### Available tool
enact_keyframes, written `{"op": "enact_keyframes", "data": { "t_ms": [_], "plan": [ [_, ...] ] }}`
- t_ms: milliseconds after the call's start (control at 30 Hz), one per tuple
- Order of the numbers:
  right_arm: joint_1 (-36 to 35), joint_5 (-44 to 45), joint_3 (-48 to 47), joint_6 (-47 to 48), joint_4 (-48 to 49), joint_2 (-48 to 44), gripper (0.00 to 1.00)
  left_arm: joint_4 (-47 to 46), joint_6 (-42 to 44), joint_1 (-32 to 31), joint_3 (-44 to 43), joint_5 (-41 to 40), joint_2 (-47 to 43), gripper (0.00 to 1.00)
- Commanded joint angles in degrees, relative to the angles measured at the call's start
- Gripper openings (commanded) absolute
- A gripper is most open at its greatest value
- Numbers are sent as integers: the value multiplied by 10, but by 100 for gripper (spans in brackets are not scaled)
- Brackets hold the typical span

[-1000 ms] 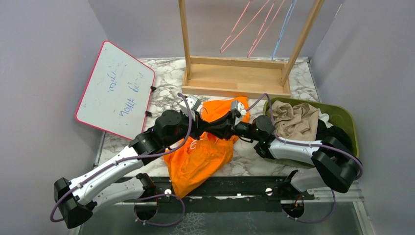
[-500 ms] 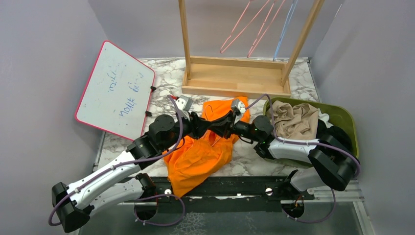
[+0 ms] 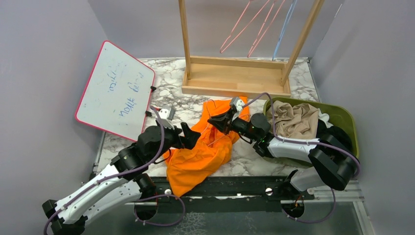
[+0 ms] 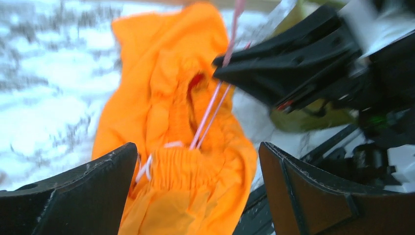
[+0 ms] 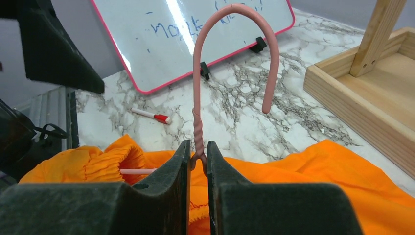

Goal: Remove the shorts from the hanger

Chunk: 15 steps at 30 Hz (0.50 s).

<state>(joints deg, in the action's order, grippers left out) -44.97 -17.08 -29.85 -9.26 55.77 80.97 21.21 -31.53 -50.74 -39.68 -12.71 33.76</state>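
My left pincer [image 4: 197, 149] gapes wide just above the orange shorts [image 3: 200, 156], crumpled on the marble worktop [image 3: 164, 78] between both arms. My right pincer [image 5: 198, 152] pinches the pink hanger [image 5: 195, 78] by its neck, the wire running into the waistband.

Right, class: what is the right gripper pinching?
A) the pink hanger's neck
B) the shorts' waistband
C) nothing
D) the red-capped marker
A: the right wrist view shows the right gripper closed on the twisted neck of the pink hanger, below its hook and above the orange shorts.
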Motion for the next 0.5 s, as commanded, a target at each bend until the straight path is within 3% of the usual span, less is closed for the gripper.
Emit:
{"op": "enact_keyframes", "data": {
  "t_ms": [0,100,133,233,300,367,467],
  "plan": [
    [1,11,-19,23,-18,3,1,66,-80,-3,56,7,14,96],
    [1,12,-14,19,-25,-4,1,68,-100,-3,69,18,45,94],
    [2,15,-13,19,-29,-7,1,71,-107,-3,68,12,55,89],
    [1,21,-15,22,-46,-16,1,62,-116,-3,75,-7,56,67],
    [2,25,-25,29,-75,-24,1,62,-112,-3,73,-32,37,42],
    [1,31,-34,37,-99,-35,1,65,-108,-3,73,-53,11,25],
    [2,75,-36,50,-114,-57,1,72,-102,-3,69,-87,-23,11]
  ]
}}
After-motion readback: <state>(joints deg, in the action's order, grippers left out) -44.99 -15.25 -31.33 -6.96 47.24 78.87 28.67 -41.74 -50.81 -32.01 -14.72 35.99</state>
